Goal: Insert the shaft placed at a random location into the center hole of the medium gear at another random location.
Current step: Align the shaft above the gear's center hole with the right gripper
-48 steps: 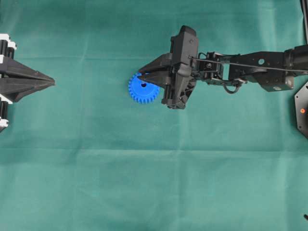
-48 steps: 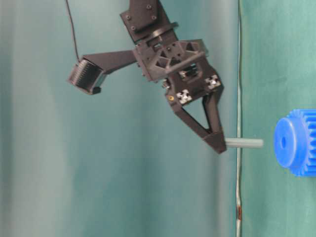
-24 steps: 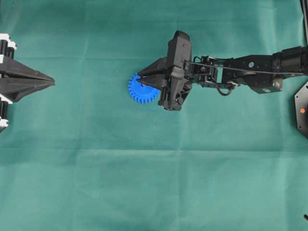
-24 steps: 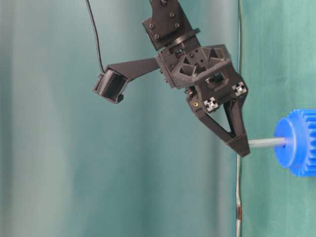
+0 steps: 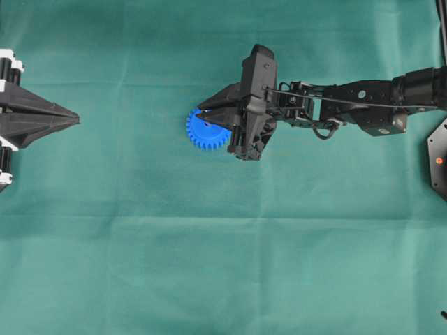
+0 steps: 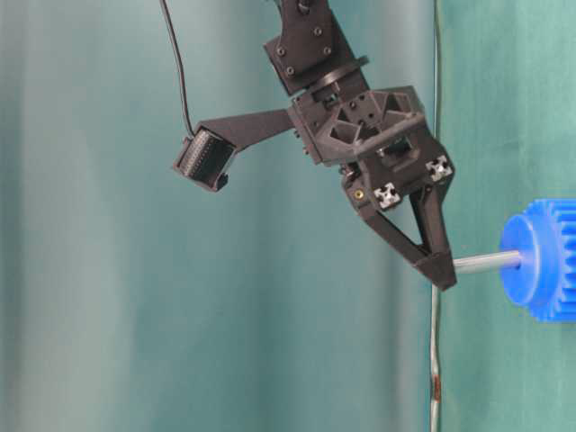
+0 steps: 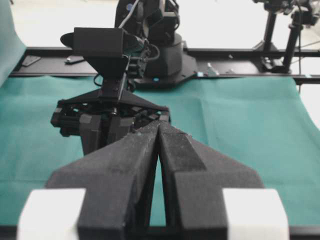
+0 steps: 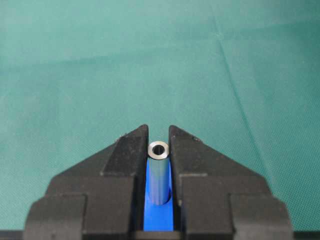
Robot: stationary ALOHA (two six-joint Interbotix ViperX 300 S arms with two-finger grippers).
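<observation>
The blue medium gear lies flat on the green cloth, half under my right gripper. That gripper is shut on the silvery shaft, which stands upright between the fingers. In the table-level view the shaft runs from the fingertips into the gear's hub. The center hole is filled by the shaft's lower end, with blue gear showing below it. My left gripper rests far to the left, shut and empty, with tips meeting.
Green cloth covers the whole table. A black base plate sits at the right edge. In the left wrist view, a black rail and stands run along the far side, behind the right arm.
My right gripper moved toward the gear with the shaft. The shaft's end, a gap away one second ago, now sits in the hub. The left arm has not moved.
</observation>
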